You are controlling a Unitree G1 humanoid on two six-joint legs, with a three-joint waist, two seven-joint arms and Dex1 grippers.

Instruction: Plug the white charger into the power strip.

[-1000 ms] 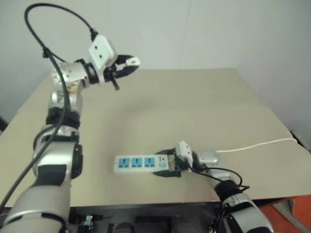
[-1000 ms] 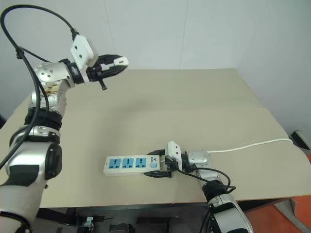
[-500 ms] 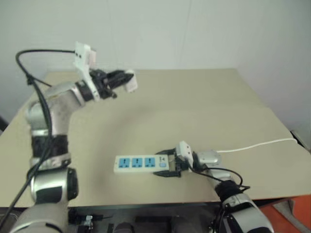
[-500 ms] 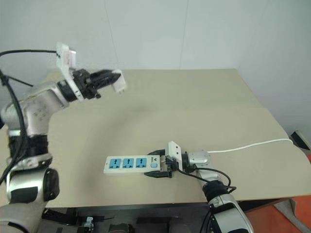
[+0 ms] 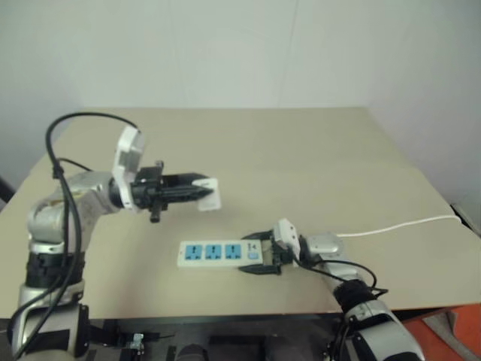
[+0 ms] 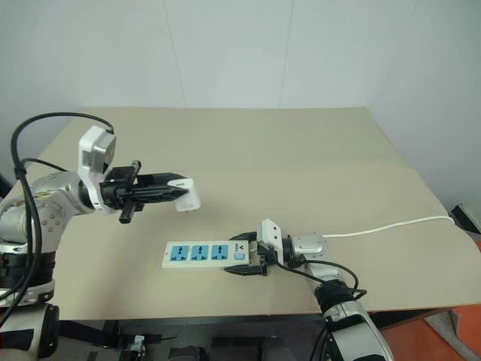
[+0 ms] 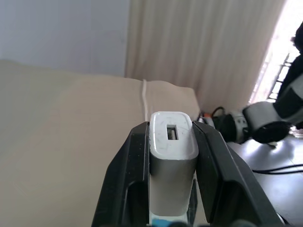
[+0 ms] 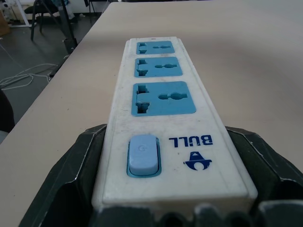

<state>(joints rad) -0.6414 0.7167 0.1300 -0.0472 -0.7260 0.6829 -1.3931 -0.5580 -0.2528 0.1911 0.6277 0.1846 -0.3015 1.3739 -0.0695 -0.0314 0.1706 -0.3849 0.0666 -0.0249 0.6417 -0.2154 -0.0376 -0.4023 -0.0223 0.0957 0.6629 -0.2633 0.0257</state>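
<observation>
The white charger point(image 5: 208, 193) hangs above the table, just beyond the power strip's left half, with my left gripper point(image 5: 198, 189) shut on it and lying level, pointing right. In the left wrist view the charger point(image 7: 173, 151) sits between both black fingers point(image 7: 127, 182). The power strip point(image 5: 213, 253) lies flat near the table's front edge, its three blue sockets facing up. My right gripper point(image 5: 259, 258) is shut on its switch end. The right wrist view shows the power strip point(image 8: 163, 94) running away from me, with a finger point(image 8: 265, 165) pressed to each side.
The strip's thin white cord point(image 5: 392, 225) runs right across the beige table point(image 5: 301, 158) to its right edge. A wall stands behind the table. My left arm's black cable point(image 5: 56, 158) loops above the table's left side.
My left arm has come down and back from high over the far left corner, rolling its wrist, and now holds the charger well above the table. My right gripper and the strip have stayed put.
</observation>
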